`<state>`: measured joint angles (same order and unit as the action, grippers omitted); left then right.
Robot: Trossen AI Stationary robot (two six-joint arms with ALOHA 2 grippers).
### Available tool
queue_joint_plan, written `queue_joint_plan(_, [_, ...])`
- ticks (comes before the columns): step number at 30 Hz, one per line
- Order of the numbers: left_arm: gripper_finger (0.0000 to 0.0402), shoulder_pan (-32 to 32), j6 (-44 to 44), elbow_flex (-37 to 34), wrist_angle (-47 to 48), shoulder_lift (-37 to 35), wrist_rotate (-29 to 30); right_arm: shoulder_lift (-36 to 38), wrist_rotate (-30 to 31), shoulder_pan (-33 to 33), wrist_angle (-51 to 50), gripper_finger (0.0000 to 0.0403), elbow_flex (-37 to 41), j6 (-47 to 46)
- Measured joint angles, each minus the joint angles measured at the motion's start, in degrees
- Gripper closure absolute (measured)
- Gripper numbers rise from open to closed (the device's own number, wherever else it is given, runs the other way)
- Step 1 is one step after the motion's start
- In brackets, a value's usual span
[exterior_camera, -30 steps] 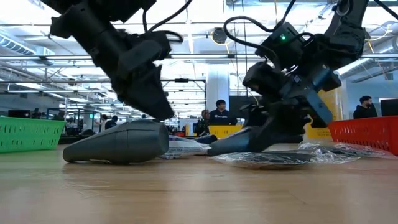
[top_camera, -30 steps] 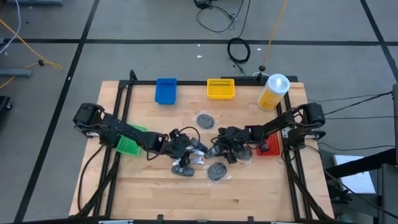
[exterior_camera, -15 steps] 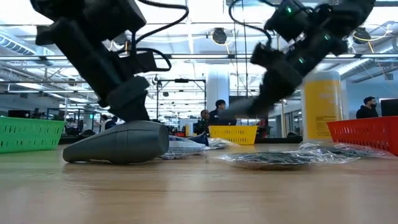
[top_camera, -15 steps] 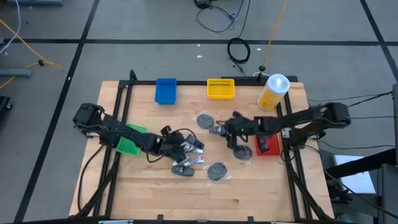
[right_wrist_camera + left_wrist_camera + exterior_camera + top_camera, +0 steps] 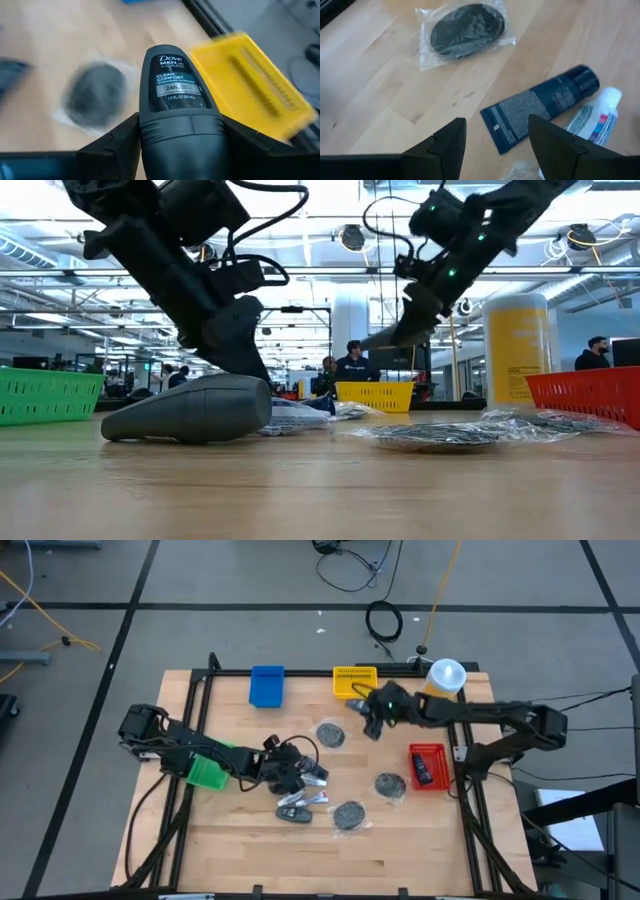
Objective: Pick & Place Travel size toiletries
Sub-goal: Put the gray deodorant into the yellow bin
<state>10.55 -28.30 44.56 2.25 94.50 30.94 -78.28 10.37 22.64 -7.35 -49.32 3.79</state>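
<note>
Holding a dark Dove deodorant bottle (image 5: 176, 95), the right gripper (image 5: 374, 720) is raised above the far middle of the table (image 5: 420, 840), just beside the yellow tray (image 5: 354, 682); I read its fingers (image 5: 112, 145) as clamped on either side of the bottle. Below and near it lies a wrapped grey disc (image 5: 330, 734). I note the left gripper (image 5: 292, 778) low over the middle of the table with its fingers (image 5: 445, 145) spread and nothing between them. Ahead of it on the wood lie a dark blue tube (image 5: 540, 107), a slim white tube (image 5: 597, 112) touching it, and the same wrapped disc (image 5: 465, 25). In the high view a dark oblong bottle (image 5: 295, 811) sits nearer the front edge, with two more wrapped discs (image 5: 349, 815) (image 5: 389, 784) to its right. A dark item rests in the red tray (image 5: 426, 752). The green tray (image 5: 207, 773), blue tray (image 5: 266, 685) and yellow bottle (image 5: 440, 680) stand apart.
</note>
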Motion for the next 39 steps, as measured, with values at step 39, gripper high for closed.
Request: queue_joint_plan(39, [0.0192, -0.11, 5.78, 0.0, -1.57, -11.1, -6.24, -26.64, -10.01, 20.03, -6.14, 0.0086, -23.48, 19.42])
